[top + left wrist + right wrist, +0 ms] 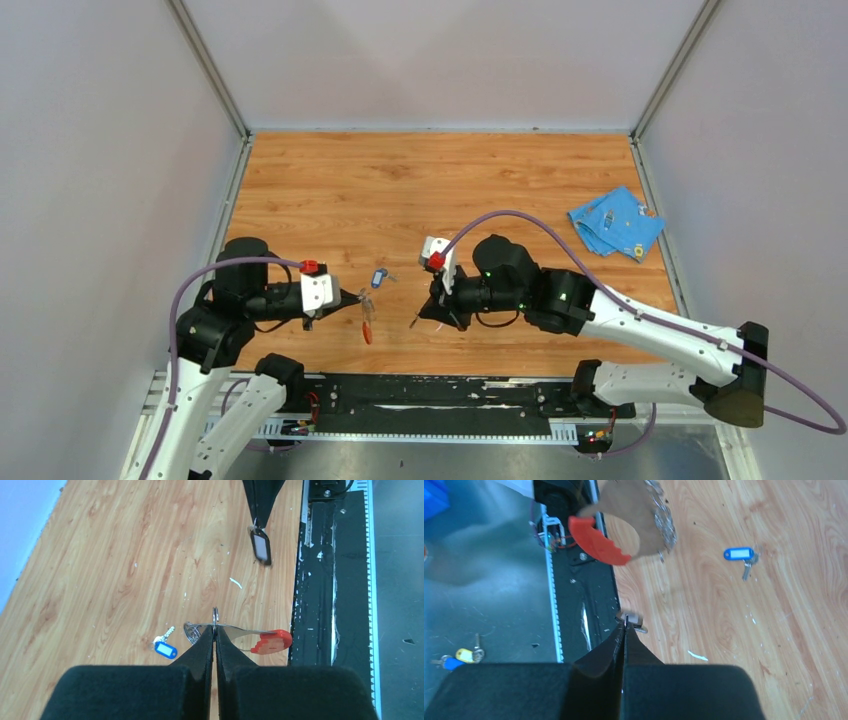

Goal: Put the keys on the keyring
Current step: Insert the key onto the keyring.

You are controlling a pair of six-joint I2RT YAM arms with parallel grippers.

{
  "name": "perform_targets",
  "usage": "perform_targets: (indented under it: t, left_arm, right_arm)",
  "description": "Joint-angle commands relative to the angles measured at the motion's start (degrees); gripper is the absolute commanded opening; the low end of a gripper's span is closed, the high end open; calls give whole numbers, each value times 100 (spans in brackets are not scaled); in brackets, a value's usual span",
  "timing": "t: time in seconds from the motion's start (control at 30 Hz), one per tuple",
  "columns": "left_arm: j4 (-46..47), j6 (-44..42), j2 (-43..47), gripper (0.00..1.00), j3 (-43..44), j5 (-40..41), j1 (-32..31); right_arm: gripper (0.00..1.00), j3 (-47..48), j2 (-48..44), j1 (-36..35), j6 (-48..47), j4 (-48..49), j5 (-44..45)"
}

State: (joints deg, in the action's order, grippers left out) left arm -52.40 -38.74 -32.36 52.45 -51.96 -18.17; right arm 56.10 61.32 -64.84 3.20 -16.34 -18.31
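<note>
My left gripper (pixel 215 628) is shut on the small metal ring (pixel 215 615) of the keyring. Its silvery strap and red end (pixel 272 641) stick out to the right, held well above the wood. In the top view the left gripper (pixel 350 303) holds the keyring (pixel 367 332) near the front edge. The blue-headed key (pixel 165 649) lies flat on the table just right of it and behind, also seen in the top view (pixel 377 278). My right gripper (pixel 625 626) is shut on the black-headed key (pixel 261 547), which hangs from its tips, facing the keyring (pixel 599 542).
A crumpled blue cloth (pixel 615 222) lies at the far right of the table. The black base rail (pixel 420 395) runs along the near edge, close to both grippers. More keys with coloured tags (pixel 459 656) lie on the grey floor off the table.
</note>
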Motion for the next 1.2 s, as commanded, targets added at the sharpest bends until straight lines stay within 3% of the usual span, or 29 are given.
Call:
perform_targets:
  t: [0.0,0.37,1.17]
  left_arm:
    - [72,-179,-45,0,32,41,16]
    - [72,2,-143,0,73,224,20]
    - [72,13,-89,0,-50,330,16]
  right_arm:
    - [0,561,157,-286,253,-311,94]
    - [0,1573,1101,-546,386,-180,95]
    - [0,1877,1865,-554,1017,904,528]
